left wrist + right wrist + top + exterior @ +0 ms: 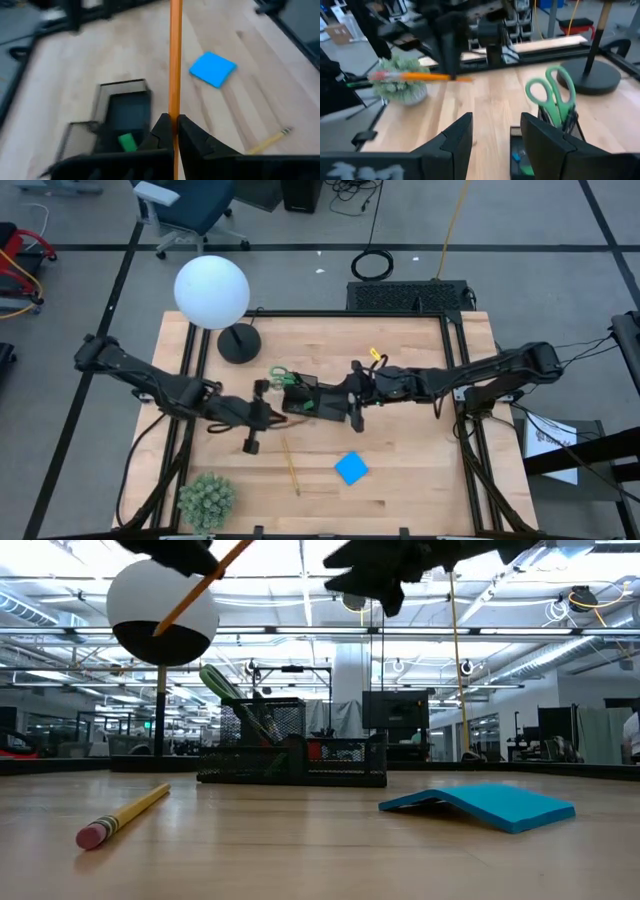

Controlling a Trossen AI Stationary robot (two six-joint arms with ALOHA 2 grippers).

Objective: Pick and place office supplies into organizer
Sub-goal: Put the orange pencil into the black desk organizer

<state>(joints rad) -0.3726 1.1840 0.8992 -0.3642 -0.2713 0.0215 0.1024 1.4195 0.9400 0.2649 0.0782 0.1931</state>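
Observation:
My left gripper [173, 129] hovers above the black mesh organizer [300, 398], shut on an orange pencil [175, 60]. A small green piece [127, 142] lies inside the organizer. Green-handled scissors [552, 97] stand in its taller section with the handles up. My right gripper [492, 142] is open and empty, high above the right part of the organizer, facing it. A second pencil [290, 465] and the blue pad [351, 468] lie on the table nearer the front edge. The pad rests bent, with its middle raised [480, 802]. My left gripper pinches the orange pencil's shaft [175, 112] between its two fingertips, with the fingers across it. In the right wrist view the fingers [447, 70] sit nearer the plain end than the reddish eraser end [377, 76]. The pencil is lifted clear and tilted [200, 590] above the organizer.
The white globe lamp [211, 292] stands on its round black base [238, 342] behind and to the left of the organizer. The spiky green plant ball [207, 498] sits at the near left corner. Bare wood shows around the blue pad and toward the right edge.

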